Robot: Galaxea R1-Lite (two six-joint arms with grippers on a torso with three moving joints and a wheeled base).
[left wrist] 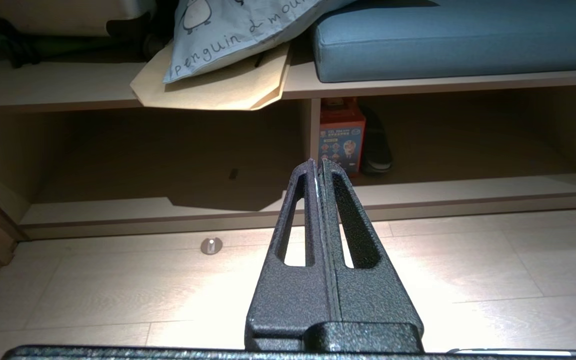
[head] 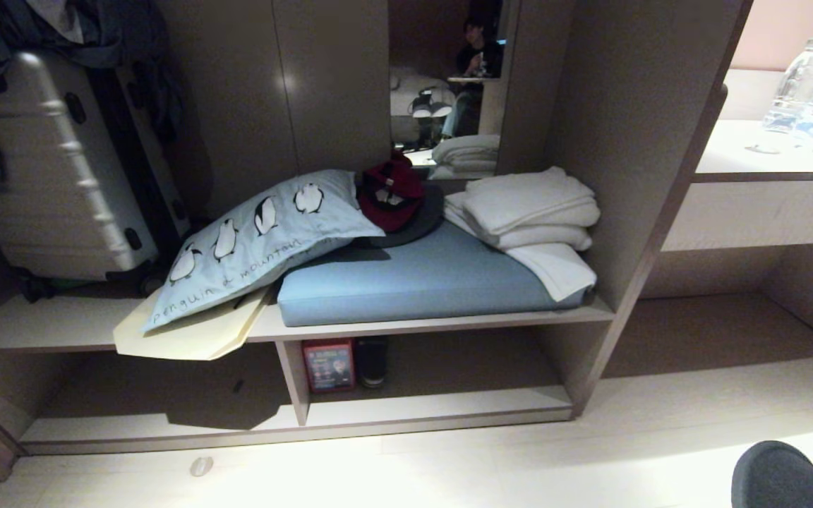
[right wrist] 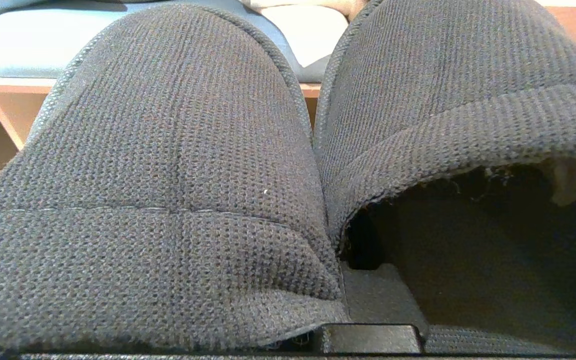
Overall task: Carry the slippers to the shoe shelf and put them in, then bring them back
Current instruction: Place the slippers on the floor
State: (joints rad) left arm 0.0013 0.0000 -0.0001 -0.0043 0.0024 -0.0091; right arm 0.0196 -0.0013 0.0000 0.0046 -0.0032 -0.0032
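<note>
Beyond the pale plank floor [left wrist: 468,260], the shoe shelf [head: 442,406] is seen. The slippers [right wrist: 168,175] are clamped by the right gripper [right wrist: 368,295]; the left gripper [left wrist: 319,165] is closed, empty.

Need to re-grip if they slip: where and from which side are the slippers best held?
At the open backs, pinching the adjoining inner edges together, coming from the heel side. The slippers sit side by side, toes forward, soft and flat, so one pinch takes both, as the right gripper does.
</note>
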